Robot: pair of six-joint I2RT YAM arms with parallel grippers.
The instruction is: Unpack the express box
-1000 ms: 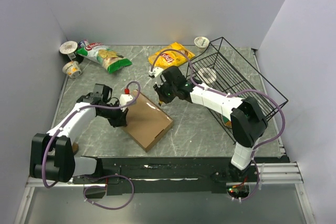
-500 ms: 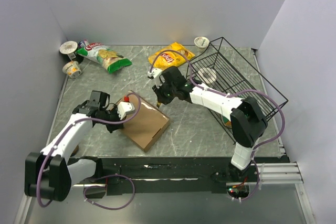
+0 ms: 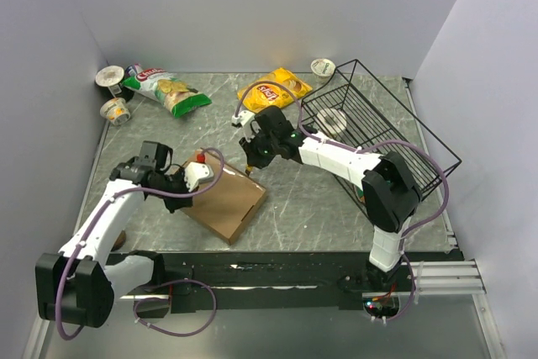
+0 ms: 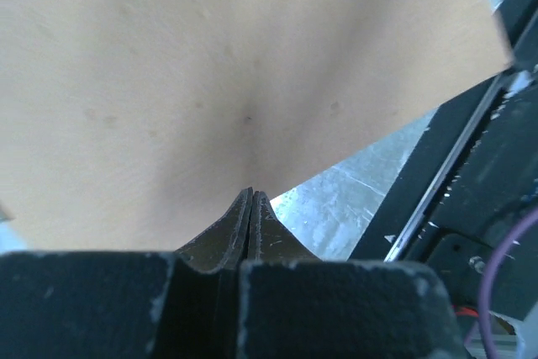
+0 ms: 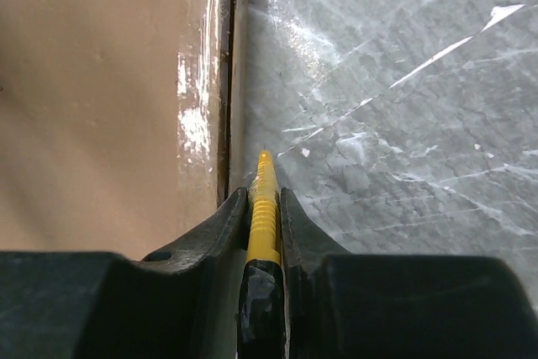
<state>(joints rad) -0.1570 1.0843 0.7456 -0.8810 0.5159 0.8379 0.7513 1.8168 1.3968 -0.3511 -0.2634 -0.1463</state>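
Observation:
The express box (image 3: pixel 223 201) is a flat brown cardboard mailer lying closed on the grey table, left of centre. My left gripper (image 3: pixel 183 189) is shut and empty at the box's left edge. In the left wrist view its tips (image 4: pixel 250 195) are pressed together just over the brown lid (image 4: pixel 210 81). My right gripper (image 3: pixel 252 161) is at the box's back right edge, shut on a thin yellow tool (image 5: pixel 264 208). The tool's tip points along the seam at the box's side edge (image 5: pixel 101 107), between my right gripper's tips (image 5: pixel 262 195).
A black wire basket (image 3: pixel 378 124) stands at the right with a white item inside. A yellow chip bag (image 3: pixel 273 90) and a green chip bag (image 3: pixel 164 86) lie at the back. Small cups (image 3: pixel 109 77) stand at the back left and one cup (image 3: pixel 322 67) at the back right.
The box has slid and turned a little toward the left front. My left arm has drawn back to the left. My right gripper has followed leftward with the yellow tool.

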